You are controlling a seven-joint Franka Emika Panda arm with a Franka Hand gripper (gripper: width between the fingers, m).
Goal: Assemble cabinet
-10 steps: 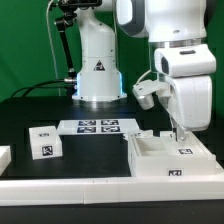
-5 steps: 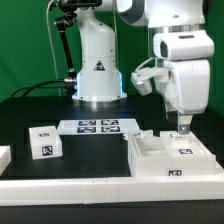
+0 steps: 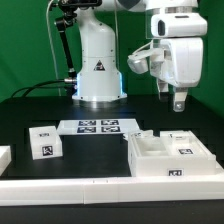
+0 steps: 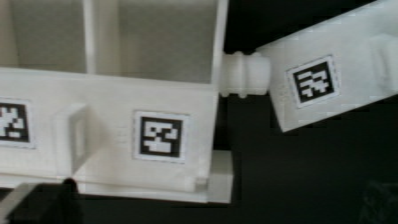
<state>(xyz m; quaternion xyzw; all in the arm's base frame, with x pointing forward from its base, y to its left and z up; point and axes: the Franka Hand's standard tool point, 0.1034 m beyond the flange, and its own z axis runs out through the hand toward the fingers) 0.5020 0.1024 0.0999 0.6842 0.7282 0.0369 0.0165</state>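
The cabinet's large white box frame (image 3: 168, 160) lies on the table at the exterior view's right, with markers on its front and top. My gripper (image 3: 178, 101) hangs above the frame's far right part, clear of it, open and empty. The wrist view looks down on the frame (image 4: 125, 130) and its markers. Beside the frame lies a tilted white part with a round peg and a marker (image 4: 317, 85). One dark finger (image 4: 25, 200) shows at that picture's edge. A small white drawer box (image 3: 44, 142) stands on the table at the exterior view's left.
The marker board (image 3: 98, 126) lies flat in the middle of the table. The white robot pedestal with a triangle sign (image 3: 98, 65) stands behind it. Another white part (image 3: 4, 158) shows at the exterior view's left edge. A white ledge (image 3: 60, 188) runs along the front.
My gripper has risen and moved sideways from the frame's far right part, where it was low one second ago. The frame and the drawer box have not moved.
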